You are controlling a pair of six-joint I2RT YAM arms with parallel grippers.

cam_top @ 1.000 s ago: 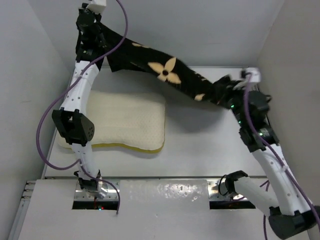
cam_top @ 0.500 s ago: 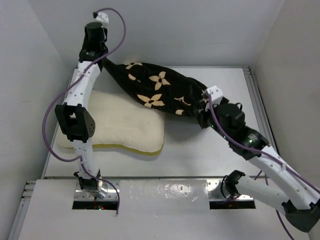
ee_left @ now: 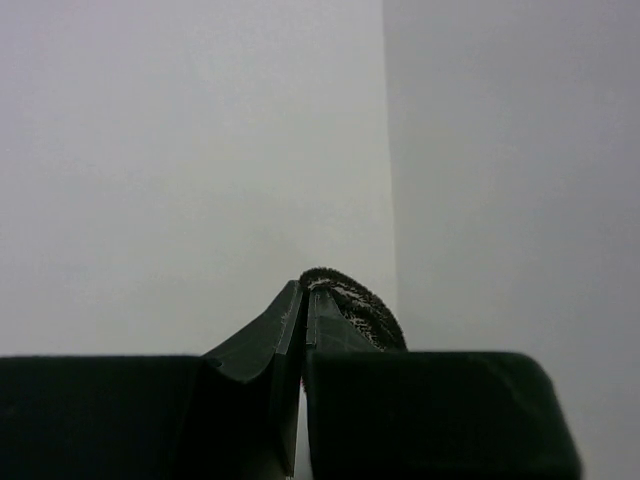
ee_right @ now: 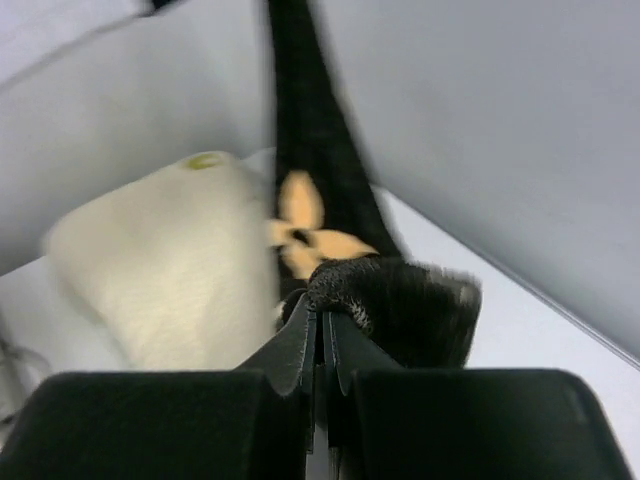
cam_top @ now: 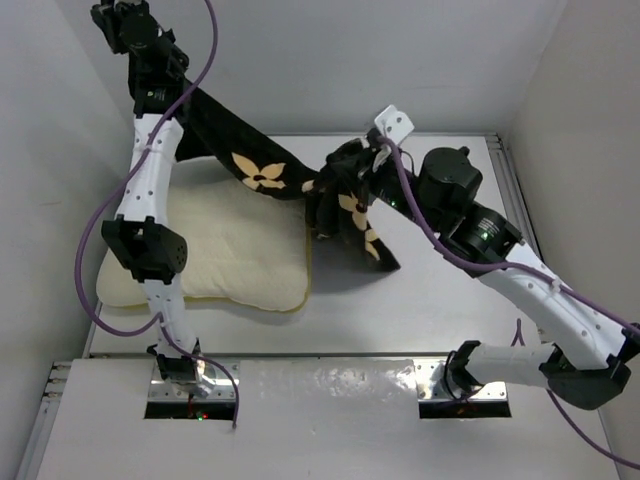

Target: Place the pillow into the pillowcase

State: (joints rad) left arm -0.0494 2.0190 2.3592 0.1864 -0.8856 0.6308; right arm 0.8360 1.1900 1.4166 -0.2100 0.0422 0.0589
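White walls box in the pale worktop (cam_top: 440, 290), where the pillow (cam_top: 240, 250) lies at the left. My left hand (ee_left: 303, 300) is clamped on one end of the pillowcase (cam_top: 258, 172), up high. My right hand (ee_right: 320, 320) pinches the other end, so the fabric hangs stretched above the pillow's far edge.

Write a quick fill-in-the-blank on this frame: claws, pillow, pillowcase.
1. The left claw is ___ on one end of the pillowcase.
2. The other end of the pillowcase is pinched by the ___ claw.
3. The pillow lies on the table, not yet ___ the pillowcase.
Missing words: shut; right; inside.
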